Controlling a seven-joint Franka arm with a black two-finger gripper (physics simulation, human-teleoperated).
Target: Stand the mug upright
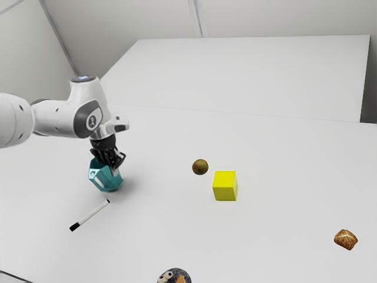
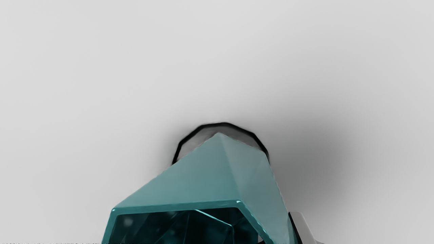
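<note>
There is one mug [image 1: 105, 180], one marker [image 1: 90, 215], one yellow cube [image 1: 224, 186], one brownish ball [image 1: 200, 167], one brown lump [image 1: 346, 239] and one patterned object [image 1: 175, 276].

Pale tabletop [image 1: 141, 242]. On it: marker [image 1: 93, 213], black end toward exterior view's left; brownish ball [image 1: 200, 167] near yellow cube [image 1: 225, 186]; brown lump [image 1: 346, 239] well apart; patterned ball [image 1: 175, 276], partly cut off. Mug [image 1: 105, 178]: contact unclear.

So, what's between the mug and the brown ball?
Bare table lies between the mug and the brown ball, with a shadow beside the mug; the exterior view shows this.
</note>
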